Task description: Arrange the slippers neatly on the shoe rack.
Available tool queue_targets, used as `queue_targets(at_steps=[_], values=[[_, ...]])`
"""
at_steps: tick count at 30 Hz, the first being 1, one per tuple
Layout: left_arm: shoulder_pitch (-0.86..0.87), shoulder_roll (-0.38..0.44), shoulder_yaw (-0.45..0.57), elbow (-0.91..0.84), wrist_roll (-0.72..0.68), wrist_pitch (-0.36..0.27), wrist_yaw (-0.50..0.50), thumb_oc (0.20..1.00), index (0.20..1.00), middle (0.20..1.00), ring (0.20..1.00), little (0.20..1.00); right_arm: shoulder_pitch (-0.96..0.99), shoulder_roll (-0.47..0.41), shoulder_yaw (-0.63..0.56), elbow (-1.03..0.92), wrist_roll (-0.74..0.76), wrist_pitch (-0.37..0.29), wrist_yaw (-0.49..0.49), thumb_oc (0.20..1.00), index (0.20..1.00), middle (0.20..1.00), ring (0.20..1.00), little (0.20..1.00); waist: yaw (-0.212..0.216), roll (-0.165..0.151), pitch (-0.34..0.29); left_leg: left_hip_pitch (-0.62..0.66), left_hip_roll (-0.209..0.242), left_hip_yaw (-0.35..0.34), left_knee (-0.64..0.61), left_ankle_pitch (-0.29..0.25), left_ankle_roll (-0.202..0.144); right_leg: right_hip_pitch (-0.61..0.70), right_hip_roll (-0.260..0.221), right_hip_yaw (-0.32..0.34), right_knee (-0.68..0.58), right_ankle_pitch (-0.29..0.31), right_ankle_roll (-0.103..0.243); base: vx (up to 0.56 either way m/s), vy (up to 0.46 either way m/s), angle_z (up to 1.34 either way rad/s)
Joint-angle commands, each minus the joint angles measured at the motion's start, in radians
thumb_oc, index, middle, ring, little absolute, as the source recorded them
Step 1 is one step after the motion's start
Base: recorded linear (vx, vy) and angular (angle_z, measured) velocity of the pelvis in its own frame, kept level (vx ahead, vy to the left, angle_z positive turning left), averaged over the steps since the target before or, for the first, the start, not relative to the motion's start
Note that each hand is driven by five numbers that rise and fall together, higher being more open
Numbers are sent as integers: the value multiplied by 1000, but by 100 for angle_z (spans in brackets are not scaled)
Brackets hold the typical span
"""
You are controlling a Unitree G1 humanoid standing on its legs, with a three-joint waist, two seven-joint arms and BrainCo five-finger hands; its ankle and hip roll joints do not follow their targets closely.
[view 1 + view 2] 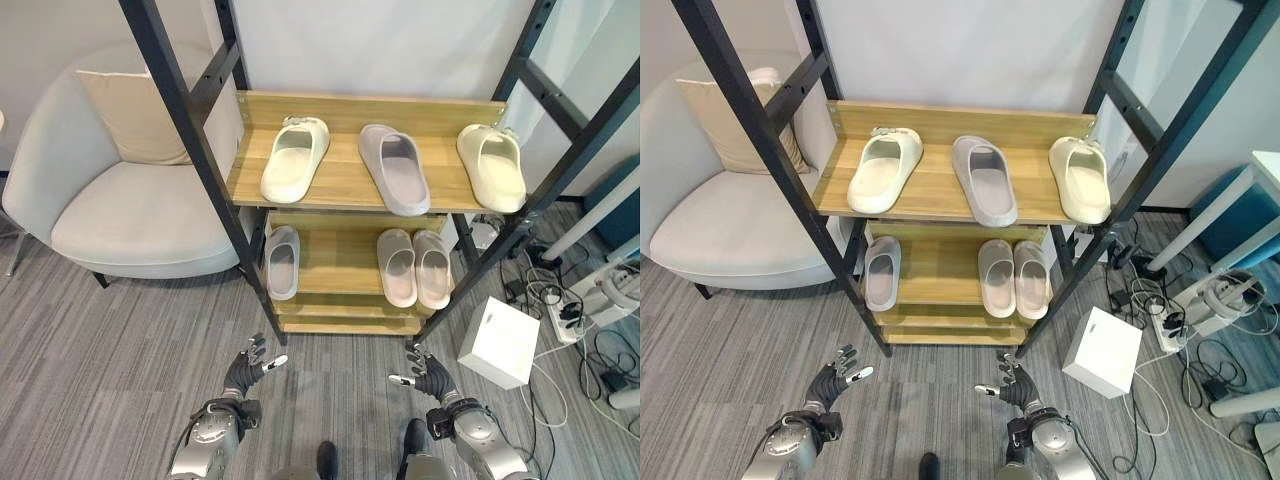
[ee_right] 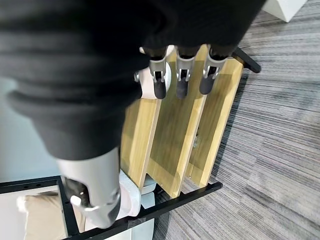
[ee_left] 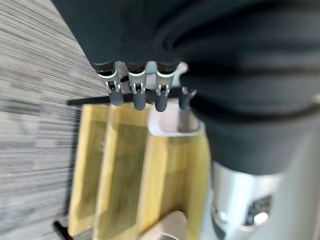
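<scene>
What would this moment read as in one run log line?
left robot hand: open, empty | right robot hand: open, empty | shoe rack: six slippers, upper cream pair split by grey slipper

Bright, even overhead light in the 2 eye views. On the shoe rack [image 1: 345,185] the top shelf shades the lower one; its posts splay toward the upper corners.

Note that the shoe rack [image 1: 345,180] is cut off at the top edge. The armchair [image 1: 120,200] is cropped at the left, and the rack post hides its right side.
</scene>
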Motion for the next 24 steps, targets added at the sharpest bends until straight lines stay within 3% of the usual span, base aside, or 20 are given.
queue_targets(at_steps=[1,6,12,16,19,24], values=[[-34,-34,-10,-36,30,-34,-20,1000,1000,1000,1000,1000,-41,-45,-19,-31,-2,-41,5,1000,1000,1000,1000,1000,-2,16,34,18,102,-16,35,-124,-45,135,92,-3,-52,-100,-32,123,-274,5],[-57,-51,-34,-26,18,-36,-16,1000,1000,1000,1000,1000,-34,-71,-36,-36,30,-53,0,1000,1000,1000,1000,1000,-16,5,51,-43,102,-52,122,-115,-73,167,110,-28,-71,-141,-65,48,-159,18],[-49,-56,-50,-8,37,-27,-23,1000,1000,1000,1000,1000,-10,-78,-65,-36,-8,-53,-26,1000,1000,1000,1000,1000,-37,12,32,-25,106,-47,13,-85,-60,178,114,-49,-67,-145,-62,91,43,26],[-33,-53,-42,-13,43,-28,-6,1000,1000,1000,1000,1000,-26,-108,-69,-124,-190,-62,-107,1000,1000,1000,1000,1000,-31,21,27,-2,96,-29,15,-105,-47,186,103,-38,-66,-137,-52,76,107,-2],[-20,-55,-48,-19,73,-47,15,1000,1000,1000,1000,1000,-19,-161,-70,-326,-403,-83,-163,1000,1000,1000,1000,1000,-29,28,26,24,95,-6,3,-117,-38,189,101,-20,-76,-128,-42,24,89,-11],[-20,-59,-46,-12,77,-58,29,1000,1000,1000,1000,1000,18,-201,-82,-520,-495,-95,-175,1000,1000,1000,1000,1000,-35,33,22,38,98,11,-9,-119,-37,189,102,-8,-90,-119,-35,-12,38,-11]])
